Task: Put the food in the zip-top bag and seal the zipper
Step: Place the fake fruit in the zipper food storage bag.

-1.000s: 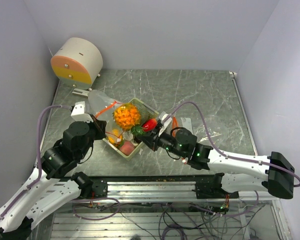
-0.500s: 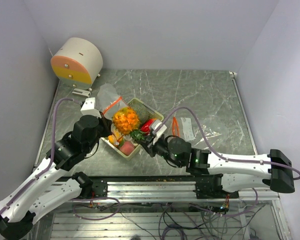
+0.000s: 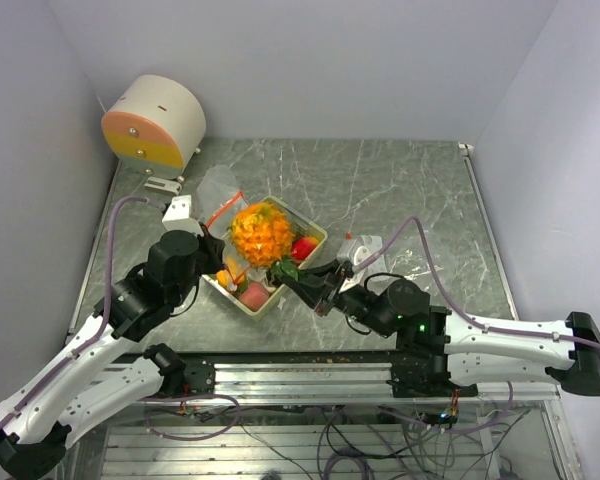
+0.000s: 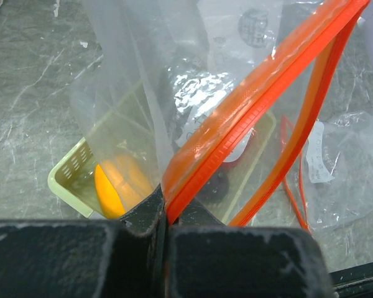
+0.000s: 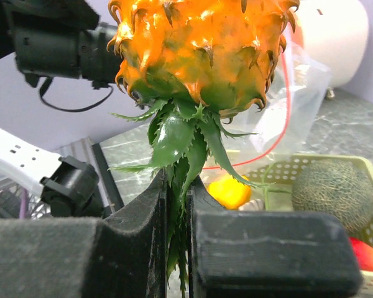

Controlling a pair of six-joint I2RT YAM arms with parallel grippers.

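My right gripper (image 3: 286, 273) (image 5: 177, 205) is shut on the green leaves (image 5: 181, 139) of the orange bumpy pineapple (image 3: 261, 232) (image 5: 199, 43), holding it above the pale green basket (image 3: 316, 231). My left gripper (image 3: 213, 262) (image 4: 166, 214) is shut on the orange zipper edge (image 4: 255, 105) of the clear zip-top bag (image 3: 218, 192), held up beside the pineapple. In the basket lie a netted melon (image 5: 336, 192), a red-and-yellow mango (image 3: 303, 248) (image 5: 367, 254), a pink piece (image 3: 252, 294) and an orange-yellow piece (image 4: 115, 183) (image 5: 231, 189). Garlic is not visible.
A second clear bag (image 3: 372, 252) with an orange strip lies flat on the table right of the basket. A white and orange drum (image 3: 152, 125) stands at the back left corner. Walls close in on three sides.
My right wrist has drawn back toward the near right, with the pineapple lifted by its leaves. My left gripper kept hold of the bag edge and barely moved. The red-and-yellow mango is now uncovered.
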